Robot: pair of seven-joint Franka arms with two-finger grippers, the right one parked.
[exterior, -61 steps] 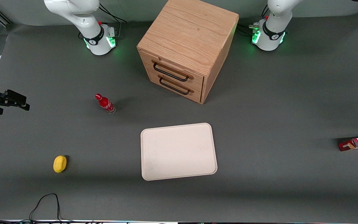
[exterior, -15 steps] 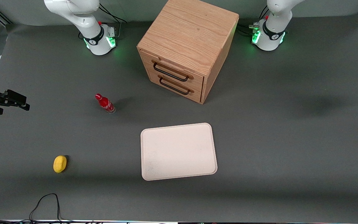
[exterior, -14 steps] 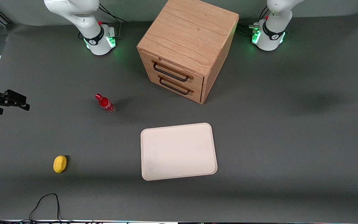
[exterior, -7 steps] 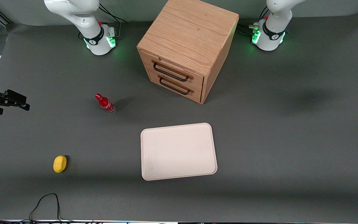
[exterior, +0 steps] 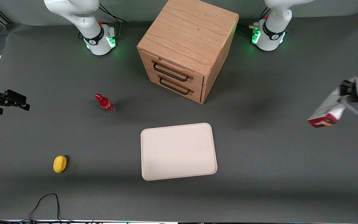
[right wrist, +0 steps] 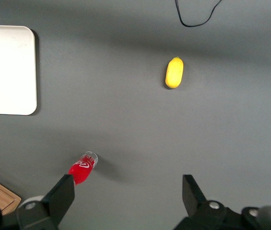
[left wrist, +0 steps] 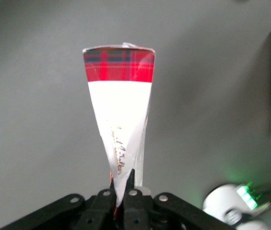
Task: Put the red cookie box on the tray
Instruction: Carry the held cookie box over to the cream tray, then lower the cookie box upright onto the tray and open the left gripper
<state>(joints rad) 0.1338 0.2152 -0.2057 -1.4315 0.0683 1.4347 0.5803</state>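
Left wrist view shows the gripper (left wrist: 121, 199) clamped on one end of the red cookie box (left wrist: 120, 120), hanging above the counter (exterior: 275, 155) well apart from the tray (exterior: 179, 151), so the long carton could swing or slip free.

Bare table between hand (exterior: 342, 104) and tray (exterior: 179, 151); drawer cabinet (exterior: 186, 49) well aside.

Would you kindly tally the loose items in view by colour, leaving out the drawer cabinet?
Red: 2, the red cookie box held above the table in the gripper, and the red bottle.
Yellow: 1, the lemon.
Cream: 1, the tray.
Total: 4.
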